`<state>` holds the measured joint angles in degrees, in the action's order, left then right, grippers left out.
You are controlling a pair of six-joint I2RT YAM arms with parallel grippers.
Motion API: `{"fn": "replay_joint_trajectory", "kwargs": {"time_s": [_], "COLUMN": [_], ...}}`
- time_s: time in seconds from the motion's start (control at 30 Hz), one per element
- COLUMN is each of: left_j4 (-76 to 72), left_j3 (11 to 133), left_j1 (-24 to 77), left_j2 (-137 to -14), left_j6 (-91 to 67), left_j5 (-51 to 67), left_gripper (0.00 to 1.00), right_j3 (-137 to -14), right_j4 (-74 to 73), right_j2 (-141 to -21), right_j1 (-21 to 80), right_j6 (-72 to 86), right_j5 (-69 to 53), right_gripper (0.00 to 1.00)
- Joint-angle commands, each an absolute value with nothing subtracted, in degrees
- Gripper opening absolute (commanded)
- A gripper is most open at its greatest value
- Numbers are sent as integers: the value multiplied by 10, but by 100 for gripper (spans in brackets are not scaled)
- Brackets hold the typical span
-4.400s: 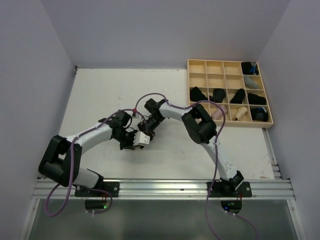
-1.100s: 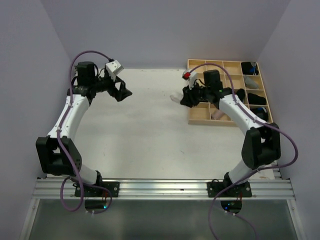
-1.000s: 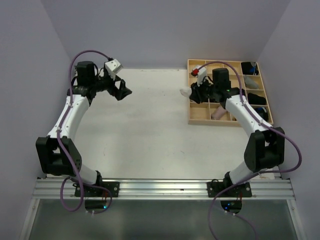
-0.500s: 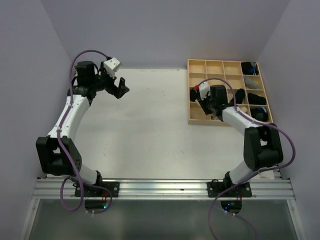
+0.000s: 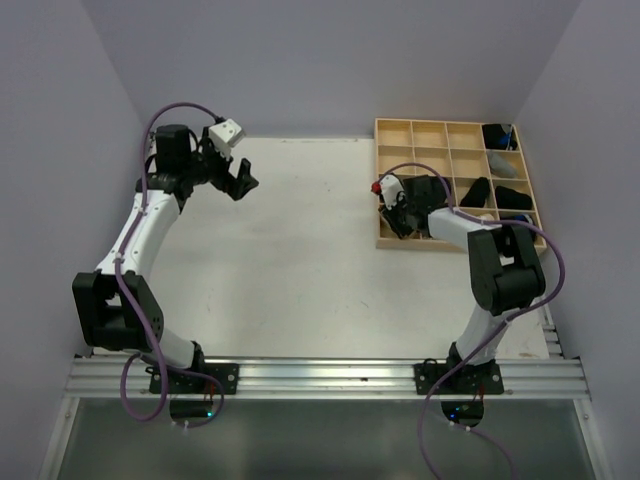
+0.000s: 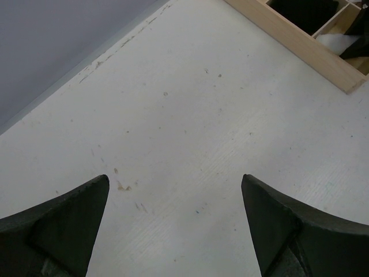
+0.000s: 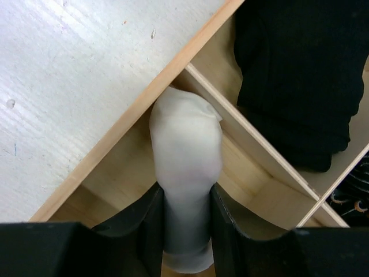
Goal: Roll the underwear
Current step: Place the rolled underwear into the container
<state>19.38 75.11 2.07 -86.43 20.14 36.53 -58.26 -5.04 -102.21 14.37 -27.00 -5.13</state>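
While the left arm has moved to the far-left side of the table [image 5: 300, 260], the right arm has moved to the tray.

Right gripper [image 7: 185, 196]: jaws pinch the whitish roll [image 7: 185, 144] from both sides. The roll's free end points away from the wrist. It sits inside a compartment of the tray [image 7: 132, 124], close against the outer left wall and near the divider that meets that wall. In the top view this is the near-left corner compartment, with the right gripper [image 5: 397, 218] down in it. Whether the roll touches the compartment floor cannot be told.

Change: about four seconds back both grippers were together at mid-table, with the whitish piece between them. One second back the right gripper held the roll in the air just off the tray's left edge. Half a second back it was over the left column. Now it is lower and nearer, at the corner compartment, and the forearm is folded more tightly toward the tray.

Neighbouring compartment, across the divider: a black roll [image 7: 294, 75], lying apart from the whitish one. Other dark rolls [image 5: 497, 192] occupy cells further right in the tray [image 5: 432, 131].

Left gripper [image 6: 174, 182]: jaws spread wide, nothing between them, bare table [image 6: 190, 127] below. Top view puts it [image 5: 243, 182] at the far left, nearly unmoved over the last second. The tray corner [image 6: 300, 43] shows at the edge of its wrist view.
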Motion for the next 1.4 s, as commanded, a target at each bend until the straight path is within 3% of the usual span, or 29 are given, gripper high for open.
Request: {"fn": "replay_joint_trajectory", "kwargs": {"time_s": [0.0,0.2,0.33,0.5,0.67,0.87,1.0,1.17,1.37], "left_j4": [219,246,257,273,272,276,283,314,288], "left_j3": [762,777,782,788,789,831,884,930,874], "left_j1": [23,23,23,23,23,21,19,5,0], "left_j2": [-874,-889,-893,-903,-907,-939,-963,-994,-977], "left_j6": [221,231,236,238,225,154,113,102,114], "left_j5": [368,375,378,373,369,326,298,335,321], "left_gripper": [100,100,100,100,100,100,100,100,100], "right_j3": [-627,-677,-683,-675,-683,-759,-851,-908,-825], "right_j4": [-90,-181,-206,-227,-249,-297,-354,-404,-362], "right_j2": [-1040,-1072,-1064,-1032,-995,-968,-955,-958,-932], "right_j1": [148,148,147,140,136,119,107,106,107], "right_j6": [-279,-254,-244,-246,-242,-220,-203,-146,-107], "right_j5": [-103,-140,-130,-123,-110,-112,-158,-272,-312], "right_gripper": [0,2,31,42,64,80,97,99,99]}}
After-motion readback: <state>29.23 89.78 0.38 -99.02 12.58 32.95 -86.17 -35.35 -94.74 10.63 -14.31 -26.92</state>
